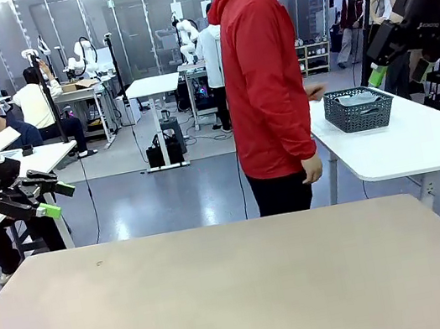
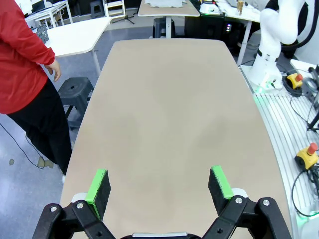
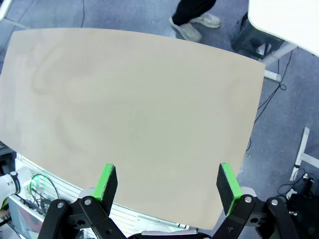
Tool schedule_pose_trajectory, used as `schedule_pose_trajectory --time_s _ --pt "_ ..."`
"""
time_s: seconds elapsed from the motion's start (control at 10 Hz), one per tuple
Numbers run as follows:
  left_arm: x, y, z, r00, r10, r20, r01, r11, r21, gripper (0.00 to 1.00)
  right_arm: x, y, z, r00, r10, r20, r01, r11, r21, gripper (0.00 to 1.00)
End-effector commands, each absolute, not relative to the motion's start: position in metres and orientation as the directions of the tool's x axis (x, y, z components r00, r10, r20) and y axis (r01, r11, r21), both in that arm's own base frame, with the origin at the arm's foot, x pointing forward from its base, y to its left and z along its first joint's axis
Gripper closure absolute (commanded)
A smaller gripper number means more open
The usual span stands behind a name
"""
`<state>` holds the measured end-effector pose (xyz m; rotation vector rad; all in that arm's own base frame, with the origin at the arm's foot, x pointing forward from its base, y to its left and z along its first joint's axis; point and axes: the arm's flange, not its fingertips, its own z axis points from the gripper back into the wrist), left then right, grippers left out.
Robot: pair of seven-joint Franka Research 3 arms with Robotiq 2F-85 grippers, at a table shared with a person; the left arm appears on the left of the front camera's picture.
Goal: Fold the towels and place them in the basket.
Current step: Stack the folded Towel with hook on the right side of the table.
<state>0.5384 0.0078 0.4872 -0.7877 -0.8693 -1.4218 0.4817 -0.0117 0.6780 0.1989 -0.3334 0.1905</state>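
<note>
The left gripper [image 2: 159,186] hangs wide open over the smooth beige table [image 1: 243,297]; a person [image 1: 263,80] in red stands beyond, beside a dark mesh basket [image 1: 358,108], possibly holding cloth, on a white table [image 1: 421,142]; the right gripper [image 3: 167,186] gapes empty.

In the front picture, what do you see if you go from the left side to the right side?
left gripper → person in a red hoodie → dark mesh basket on a white table → right gripper
</note>
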Motion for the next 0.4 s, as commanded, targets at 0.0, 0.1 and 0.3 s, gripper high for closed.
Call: schedule_pose_trajectory --time_s 0.0,0.1,0.3 --pt "0.5373 0.0073 0.4888 -0.042 -0.492 0.869 0.999 0.009 0.053 0.0 0.4833 -0.0105 0.6803 0.93 0.148 0.337 -0.215 0.962 0.171 0.0" --pt "0.5373 0.0073 0.4888 -0.042 -0.492 0.869 0.999 0.009 0.053 0.0 0.4833 -0.0105 0.6803 0.93 0.148 0.337 -0.215 0.962 0.171 0.0" --pt "0.5373 0.0073 0.4888 -0.042 -0.492 0.869 0.999 0.009 0.053 0.0 0.4833 -0.0105 0.6803 0.93 0.148 0.337 -0.215 0.962 0.171 0.0"
